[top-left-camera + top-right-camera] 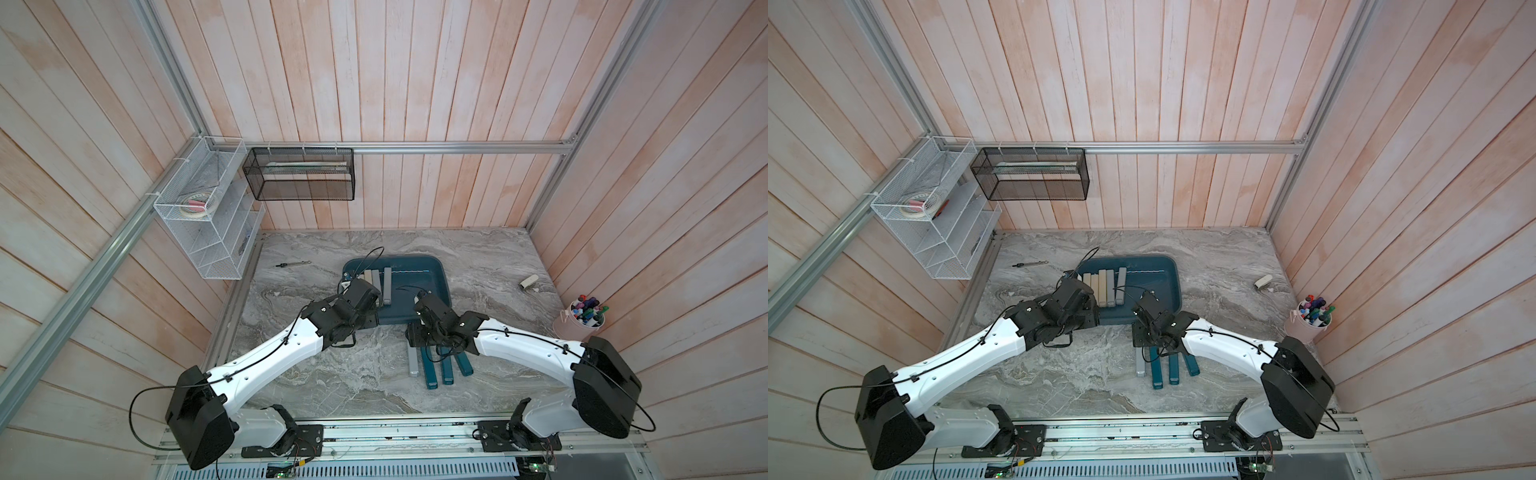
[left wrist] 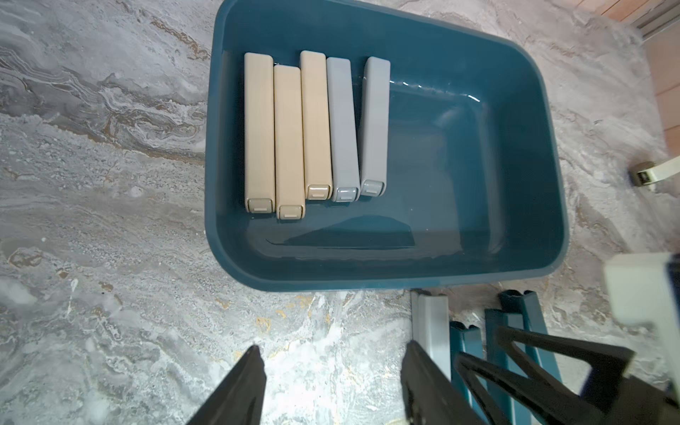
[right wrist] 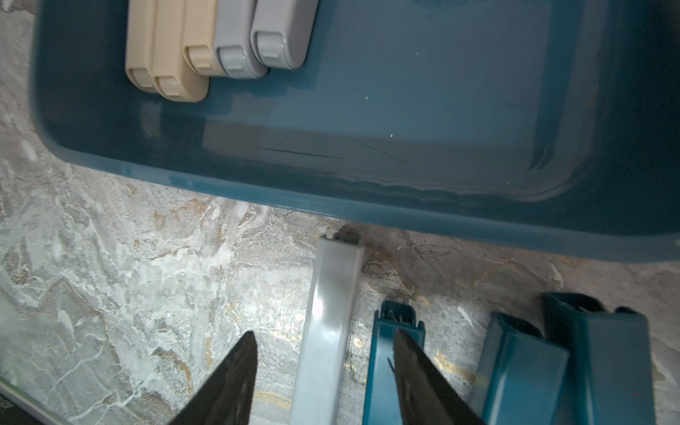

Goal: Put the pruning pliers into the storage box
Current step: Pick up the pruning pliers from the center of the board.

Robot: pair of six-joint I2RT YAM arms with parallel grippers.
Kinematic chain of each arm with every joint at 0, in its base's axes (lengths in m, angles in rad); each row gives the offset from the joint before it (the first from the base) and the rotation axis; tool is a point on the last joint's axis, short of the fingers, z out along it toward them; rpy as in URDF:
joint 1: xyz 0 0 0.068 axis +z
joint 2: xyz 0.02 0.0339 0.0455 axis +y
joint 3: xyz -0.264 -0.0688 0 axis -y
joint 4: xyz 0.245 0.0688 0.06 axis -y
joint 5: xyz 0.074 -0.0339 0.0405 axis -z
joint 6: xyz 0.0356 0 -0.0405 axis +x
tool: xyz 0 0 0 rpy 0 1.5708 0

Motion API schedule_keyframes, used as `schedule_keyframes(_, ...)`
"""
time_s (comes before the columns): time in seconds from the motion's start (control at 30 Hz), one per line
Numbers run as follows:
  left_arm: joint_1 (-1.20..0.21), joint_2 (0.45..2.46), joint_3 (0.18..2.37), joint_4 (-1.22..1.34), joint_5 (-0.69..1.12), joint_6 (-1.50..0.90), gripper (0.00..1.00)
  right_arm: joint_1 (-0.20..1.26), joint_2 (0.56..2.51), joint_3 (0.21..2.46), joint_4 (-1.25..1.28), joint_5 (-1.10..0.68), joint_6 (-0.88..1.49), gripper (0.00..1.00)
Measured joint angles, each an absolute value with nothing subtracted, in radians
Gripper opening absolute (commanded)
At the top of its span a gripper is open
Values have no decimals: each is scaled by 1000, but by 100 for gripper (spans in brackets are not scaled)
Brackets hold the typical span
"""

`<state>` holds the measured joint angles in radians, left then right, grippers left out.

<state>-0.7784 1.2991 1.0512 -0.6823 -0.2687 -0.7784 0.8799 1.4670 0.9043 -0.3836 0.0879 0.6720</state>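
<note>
We find the left claw (image 2: 333, 382) partly open and empty above the table (image 2: 110, 220). The right claw (image 3: 325, 368) stands partly open astride one grey bar (image 3: 331, 294), with gaps on both sides. That bar and three teal bars (image 1: 446, 372) lie on the table at 6 o'clock from the box (image 1: 432, 278). Three beige bars (image 2: 289, 140) and two grey bars (image 2: 344, 128) lie inside the box, toward its 9 o'clock side.
</note>
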Motion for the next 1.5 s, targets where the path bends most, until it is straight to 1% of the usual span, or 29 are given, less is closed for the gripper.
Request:
schedule_keyframes(0.23,-797,1277,996,-676,-258,-833,63,883,1536,933,-390,92,667,61)
schedule_keyframes(0.57,-797,1290,1050,-711,-303,-822,63,883,1625,985,-390,97,647,61)
schedule_keyframes(0.9,-797,1290,1051,-726,-324,-823,63,881,1697,1010,-389,99,622,59)
schedule_keyframes(1.0,-797,1290,1052,-736,-332,-822,63,881,1707,1025,-388,98,615,56)
schedule_keyframes(1.17,-797,1285,1056,-757,-357,-819,63,881,1708,1031,-387,92,602,43)
schedule_keyframes(1.2,-797,1282,1056,-761,-360,-818,63,881,1708,1031,-387,91,601,42)
schedule_keyframes(1.27,-797,1277,1058,-767,-369,-814,63,881,1708,1031,-387,86,601,43)
schedule_keyframes(1.37,-792,1274,1066,-771,-379,-805,63,881,1708,1031,-387,78,601,48)
schedule_keyframes(1.5,-785,1270,1074,-772,-383,-797,64,881,1726,1031,-388,75,598,49)
